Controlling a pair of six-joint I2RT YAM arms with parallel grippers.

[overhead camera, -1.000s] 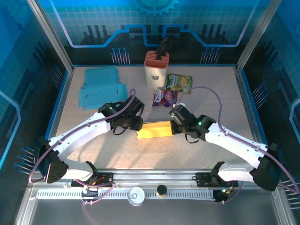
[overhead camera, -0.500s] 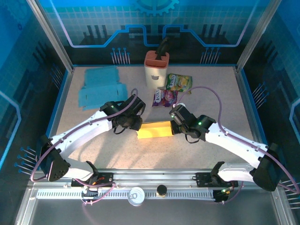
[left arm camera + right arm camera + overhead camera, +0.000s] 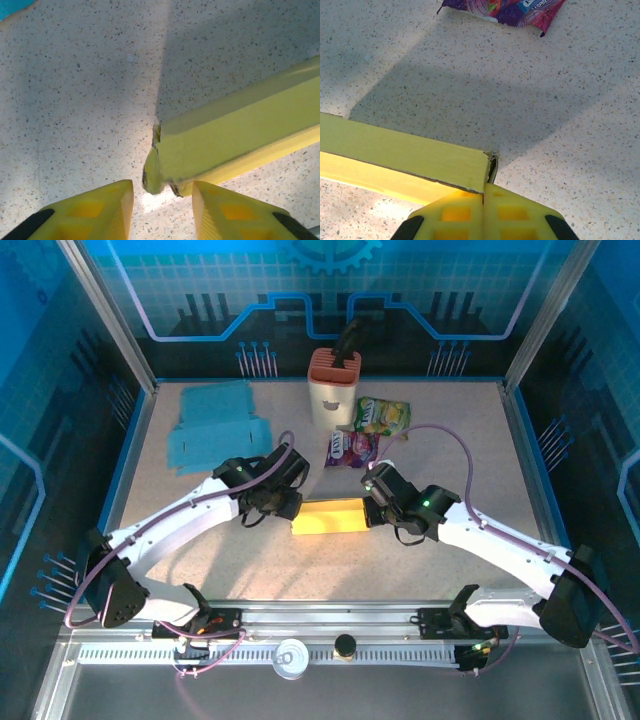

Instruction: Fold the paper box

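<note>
The yellow paper box (image 3: 330, 517) lies as a long folded bar on the table, between my two grippers. My left gripper (image 3: 284, 506) is at its left end. In the left wrist view the gripper (image 3: 162, 202) stands open, and the box (image 3: 235, 135) ends in a small bent flap (image 3: 151, 176) just ahead of the gap, touching neither finger. My right gripper (image 3: 372, 508) is at the right end. In the right wrist view the gripper (image 3: 484, 197) is shut, pinching the thin end flap (image 3: 491, 170) of the box (image 3: 400, 150).
Flat blue paper blanks (image 3: 215, 425) lie at the back left. A white and orange holder (image 3: 333, 388) with a dark tool stands at the back middle. A green snack packet (image 3: 382, 416) and a purple one (image 3: 350, 447) lie just behind the box.
My left gripper's jaws have spread apart and let go of the box's left end. The box and the right arm have hardly moved.
</note>
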